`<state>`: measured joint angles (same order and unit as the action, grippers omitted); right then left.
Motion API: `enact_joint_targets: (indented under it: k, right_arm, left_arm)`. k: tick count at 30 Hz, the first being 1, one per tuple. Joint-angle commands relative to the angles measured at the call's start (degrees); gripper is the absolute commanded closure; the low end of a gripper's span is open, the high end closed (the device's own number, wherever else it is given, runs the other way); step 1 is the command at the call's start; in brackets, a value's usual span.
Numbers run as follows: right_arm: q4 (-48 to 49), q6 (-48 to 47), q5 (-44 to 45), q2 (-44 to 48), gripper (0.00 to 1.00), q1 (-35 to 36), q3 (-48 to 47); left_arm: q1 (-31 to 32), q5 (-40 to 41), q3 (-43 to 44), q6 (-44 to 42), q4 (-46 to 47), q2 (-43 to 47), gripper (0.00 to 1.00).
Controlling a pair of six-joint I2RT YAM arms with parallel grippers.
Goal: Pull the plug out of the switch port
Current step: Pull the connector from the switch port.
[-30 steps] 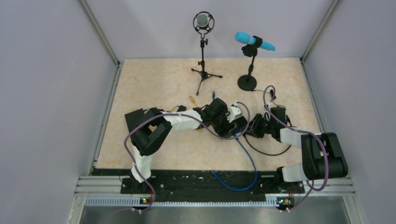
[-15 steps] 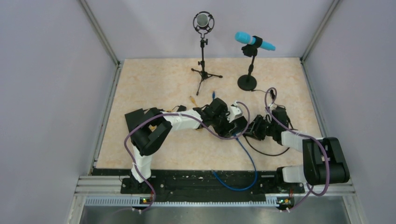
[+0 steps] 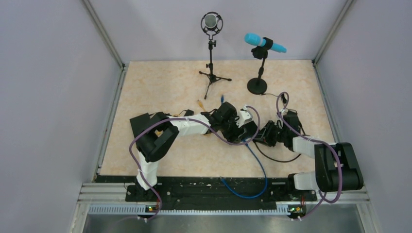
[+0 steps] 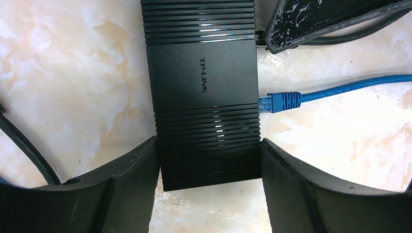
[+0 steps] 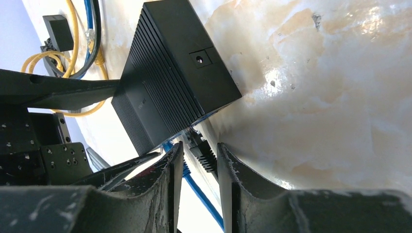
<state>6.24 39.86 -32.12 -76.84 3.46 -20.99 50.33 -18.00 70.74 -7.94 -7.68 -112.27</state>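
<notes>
The black TP-LINK switch [image 4: 204, 82] lies flat on the table. My left gripper [image 4: 209, 145] is shut on its near end, one finger against each long side. A blue plug [image 4: 277, 102] sits in a port on its right edge. A black plug [image 5: 201, 148] sits further along the same edge. My right gripper [image 5: 198, 148] straddles this black plug with its jaws narrow. The plug lies against one finger [image 5: 228, 167], and a slit of light shows beside the other. From above, both grippers [image 3: 245, 128] [image 3: 266, 135] meet at the switch, which they mostly hide.
A blue cable [image 3: 257, 162] and a black cable [image 3: 277, 158] trail toward the near edge. Yellow cable [image 5: 73, 43] and a small black block [image 5: 57, 26] lie beyond the switch. A tripod microphone [image 3: 212, 22] and a blue microphone on a round base [image 3: 257, 86] stand at the back.
The right arm's elbow has shifted slightly while its gripper stays at the switch's edge. The left arm and the switch have not moved.
</notes>
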Motion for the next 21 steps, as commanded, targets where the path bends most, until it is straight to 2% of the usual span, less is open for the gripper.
enact_joint_targets:
  k: [1, 3, 5, 7, 16, 21]
  right_arm:
    - [0.34, 0.88, 2.38, -1.97, 0.69, -0.40, 1.35]
    - [0.57, 1.04, 2.81, -2.14, 0.71, -0.41, 1.58]
    - [0.34, 0.79, 3.00, -2.53, 0.77, -0.47, 1.70]
    - [0.26, 0.67, 3.48, -2.65, 0.77, -0.46, 1.88]
    - [-1.32, 0.22, 4.54, -3.17, 0.78, -0.45, 1.49]
    - [-1.71, 0.14, 4.84, -2.79, 0.75, -0.45, 1.24]
  left_arm:
    - [0.39, -1.42, -0.09, 0.16, -5.41, -0.35, 0.41]
    - [0.39, -1.50, -0.04, 0.16, -5.41, -0.41, 0.41]
    - [0.43, -1.51, -0.04, 0.09, -5.38, -0.44, 0.41]
    - [0.39, -1.49, -0.08, -0.03, -5.49, -0.34, 0.41]
    - [0.39, -1.61, 0.73, -0.12, -5.33, -0.75, 0.41]
    - [0.39, -2.37, -0.03, -0.26, -5.05, -0.55, 0.41]
